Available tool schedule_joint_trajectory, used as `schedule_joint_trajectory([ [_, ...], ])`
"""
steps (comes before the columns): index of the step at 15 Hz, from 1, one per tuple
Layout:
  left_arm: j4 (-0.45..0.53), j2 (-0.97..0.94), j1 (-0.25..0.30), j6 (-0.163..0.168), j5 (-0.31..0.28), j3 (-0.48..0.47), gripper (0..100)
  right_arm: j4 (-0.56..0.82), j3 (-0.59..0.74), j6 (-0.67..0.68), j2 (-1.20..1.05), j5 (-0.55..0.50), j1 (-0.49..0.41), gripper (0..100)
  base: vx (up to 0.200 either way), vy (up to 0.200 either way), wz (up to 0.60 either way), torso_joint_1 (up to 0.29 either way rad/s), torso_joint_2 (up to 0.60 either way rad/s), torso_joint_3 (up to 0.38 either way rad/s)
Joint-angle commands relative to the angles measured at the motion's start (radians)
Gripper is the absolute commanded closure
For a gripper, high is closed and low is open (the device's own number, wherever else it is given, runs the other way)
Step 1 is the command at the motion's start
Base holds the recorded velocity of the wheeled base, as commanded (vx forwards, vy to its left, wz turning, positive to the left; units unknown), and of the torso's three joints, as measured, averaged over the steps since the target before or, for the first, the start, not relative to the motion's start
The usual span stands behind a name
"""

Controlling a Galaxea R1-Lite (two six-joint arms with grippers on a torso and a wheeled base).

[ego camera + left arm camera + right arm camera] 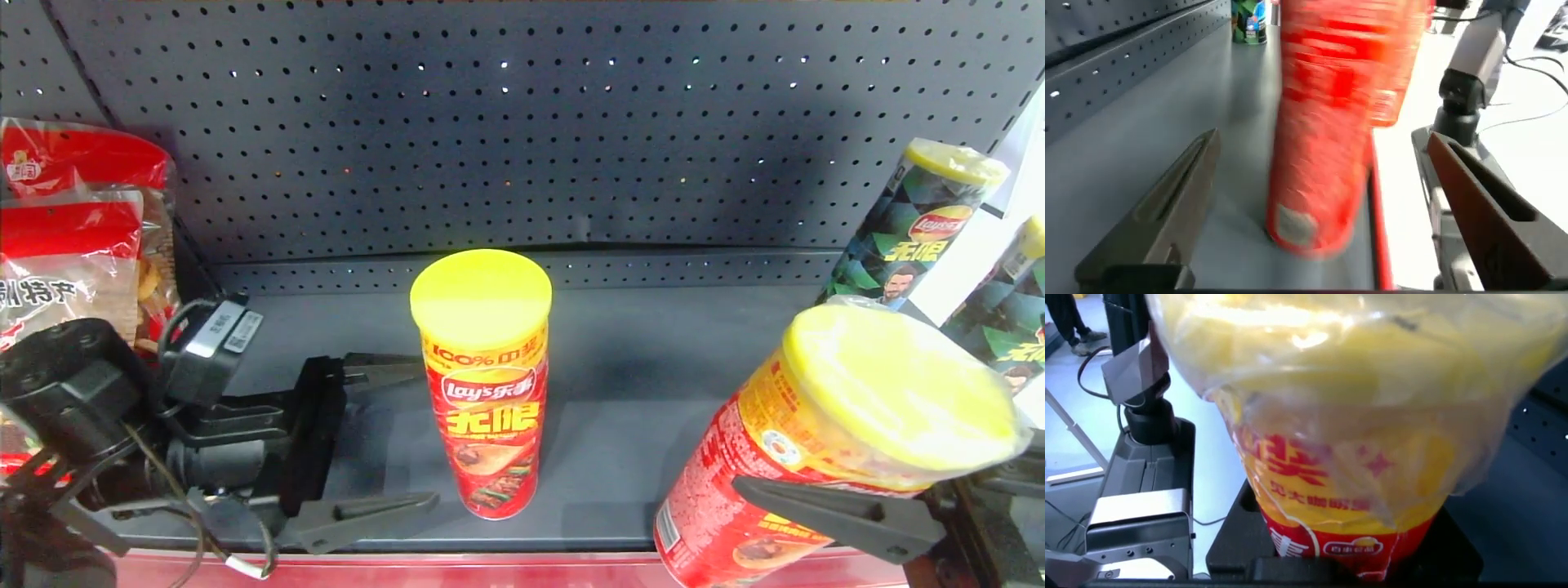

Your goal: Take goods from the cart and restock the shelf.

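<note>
A red chips can with a yellow lid stands upright mid-shelf on the grey shelf board. My left gripper is open just left of it, both fingers pointing toward it and neither touching. In the left wrist view the can stands ahead between the spread fingers. My right gripper is shut on a second red can, tilted, at the shelf's front right. That can's plastic-wrapped yellow lid is close up in the right wrist view.
Red snack bags stand at the shelf's left end, beside my left arm. Green-and-black cans lean at the right end. A perforated grey back panel closes the shelf. A red strip runs along the front edge.
</note>
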Motion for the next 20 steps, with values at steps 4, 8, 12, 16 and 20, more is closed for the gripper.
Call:
schedule_joint_trajectory([
  [4,0.04,-0.55,0.043,-0.033,-0.006,0.233,0,0.0,0.001,0.0,-0.003,0.0,0.003,100,0.0,0.0,0.0,0.0,0.0,0.0],
  [8,0.503,-1.183,0.232,-0.248,0.049,0.229,0,0.0,-0.002,0.0,-0.003,0.002,0.008,100,0.0,0.0,0.0,0.0,0.0,0.0],
  [12,1.02,-1.597,0.413,-0.414,0.262,0.019,0,-0.004,-0.016,0.001,0.005,0.004,0.008,100,0.0,0.0,0.0,0.0,0.0,0.0],
  [16,1.235,-1.649,0.666,-0.337,0.449,0.045,0,-0.004,-0.048,0.003,0.037,0.004,0.008,100,0.0,0.0,0.0,0.0,0.0,0.0],
  [20,1.301,-1.541,0.464,-0.336,0.365,-0.112,0,-0.005,-0.062,0.004,0.037,0.004,0.006,100,0.0,0.0,0.0,0.0,0.0,0.0],
])
